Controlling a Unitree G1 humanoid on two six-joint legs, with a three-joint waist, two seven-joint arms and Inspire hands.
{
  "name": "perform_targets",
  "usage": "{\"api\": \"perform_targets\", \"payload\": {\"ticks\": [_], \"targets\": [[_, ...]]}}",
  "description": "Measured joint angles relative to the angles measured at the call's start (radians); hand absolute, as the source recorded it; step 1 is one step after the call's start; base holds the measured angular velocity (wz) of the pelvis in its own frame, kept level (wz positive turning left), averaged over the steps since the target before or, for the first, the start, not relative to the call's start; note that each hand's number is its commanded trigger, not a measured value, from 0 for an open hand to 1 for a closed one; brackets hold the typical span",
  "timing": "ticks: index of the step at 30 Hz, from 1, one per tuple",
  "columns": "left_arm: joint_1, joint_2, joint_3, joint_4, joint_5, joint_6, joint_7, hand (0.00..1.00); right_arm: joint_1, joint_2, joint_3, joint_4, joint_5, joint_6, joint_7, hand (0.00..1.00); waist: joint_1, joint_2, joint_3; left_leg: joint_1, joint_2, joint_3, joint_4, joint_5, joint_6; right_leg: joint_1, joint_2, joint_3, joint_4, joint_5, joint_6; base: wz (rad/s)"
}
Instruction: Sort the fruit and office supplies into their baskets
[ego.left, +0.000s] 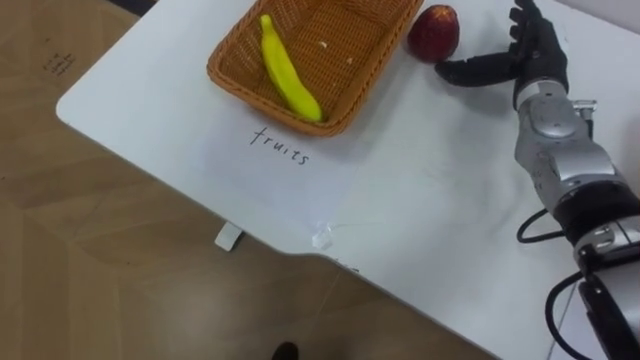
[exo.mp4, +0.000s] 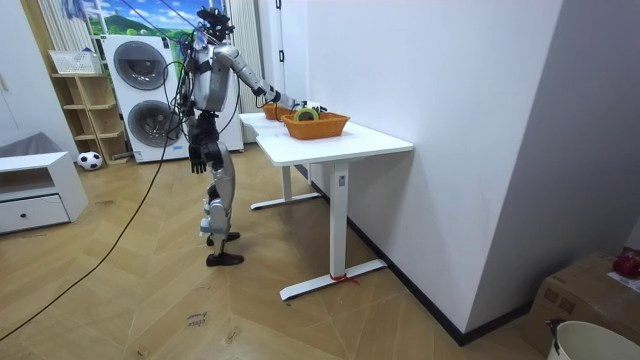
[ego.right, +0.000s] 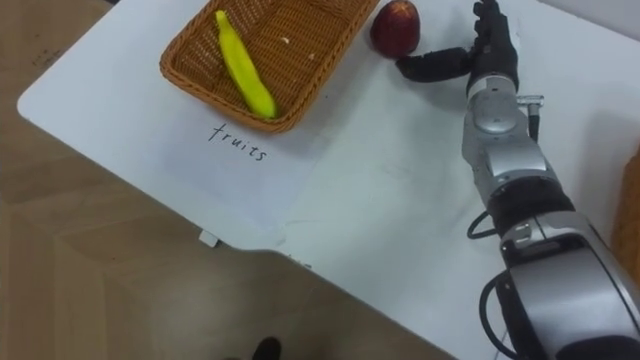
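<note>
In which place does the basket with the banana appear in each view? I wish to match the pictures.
Left eye view: the fruit basket top centre, holding the banana.
Right eye view: the basket top, left of centre.
Room view: the farther basket on the table.
Shared landmark: the open right hand beside the basket.

We lose the far end of the fruit basket (ego.left: 225, 70) past the top edge, and the fingers (ego.left: 527, 22) of the right hand (ego.left: 540, 60) get clipped there too. In the room view, whatever's in the near basket (exo.mp4: 316, 125) is too tiny to tell.
</note>
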Motion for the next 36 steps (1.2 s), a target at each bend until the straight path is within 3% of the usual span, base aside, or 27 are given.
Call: {"api": "perform_targets", "payload": {"ticks": [9,25,36], "targets": [[-0.028,-0.005,-0.024,0.023,0.0,-0.001,-0.003,0.0,0.0,0.01,0.0,0.03,-0.104,-0.032,-0.028,0.0,0.021,0.0,0.0,-0.012,0.004,0.007,0.001,0.001,-0.002,-0.014,0.002,0.006,0.001,0.002,-0.003,-0.03],[-0.03,-0.005,-0.048,0.023,0.002,0.0,-0.02,0.0,-0.01,0.011,-0.002,0.043,-0.105,-0.034,-0.053,0.0,0.024,-0.002,0.0007,-0.027,0.004,0.006,0.005,0.003,-0.003,-0.022,0.003,-0.002,0.003,0.003,-0.005,0.0],[-0.03,-0.01,-0.048,0.024,0.003,-0.001,-0.025,0.0,-0.041,0.012,-0.002,0.084,-0.115,-0.034,-0.07,0.0,0.03,-0.011,0.0066,-0.044,0.005,0.007,0.005,0.01,-0.004,-0.041,0.002,-0.008,0.014,0.005,-0.008,0.0]]}}
